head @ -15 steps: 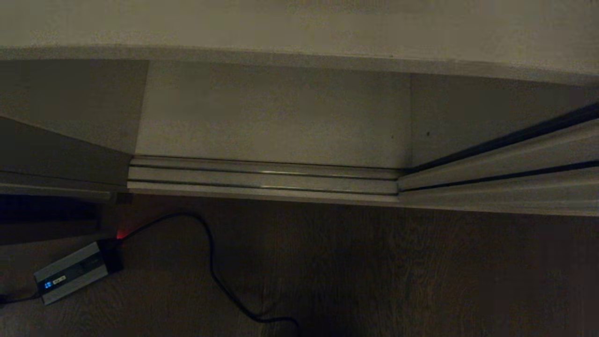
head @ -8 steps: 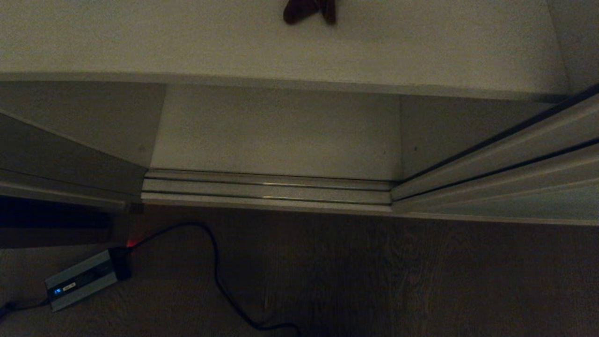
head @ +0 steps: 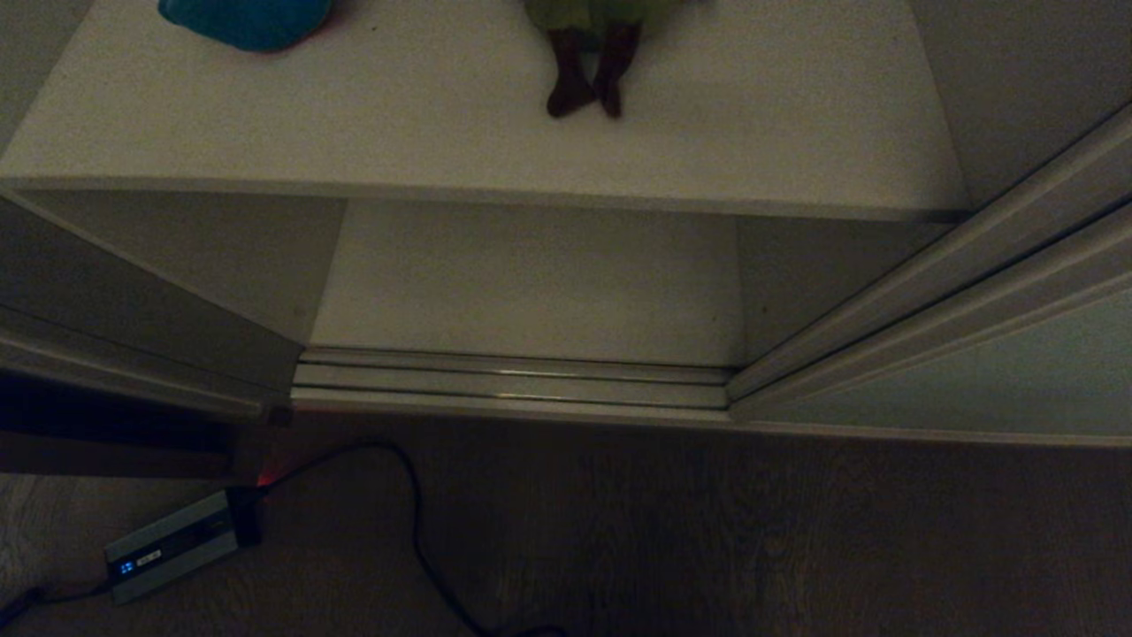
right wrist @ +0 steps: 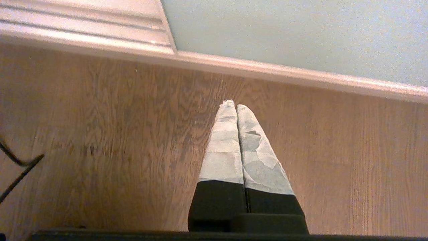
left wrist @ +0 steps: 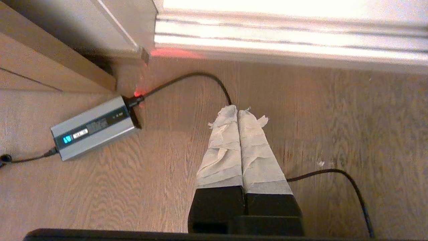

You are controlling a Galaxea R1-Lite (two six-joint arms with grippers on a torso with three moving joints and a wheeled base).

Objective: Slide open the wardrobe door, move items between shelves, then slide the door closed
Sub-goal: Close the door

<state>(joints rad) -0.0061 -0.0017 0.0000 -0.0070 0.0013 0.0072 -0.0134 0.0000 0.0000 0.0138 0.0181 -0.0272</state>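
Two plush toys, a teal monster (head: 246, 19) and a green avocado (head: 588, 53), lie on a white shelf (head: 442, 133); the wardrobe door (head: 999, 372) stands slid aside. The left gripper (left wrist: 237, 110) and right gripper (right wrist: 233, 104) hang clenched and empty over the floor (right wrist: 100, 134).

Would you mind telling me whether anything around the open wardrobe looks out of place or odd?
A grey box with a black cable lies on the wooden floor just outside the ribbed floor track, the cable looping across the approach. The tape on the left pincer is frayed at the tips.
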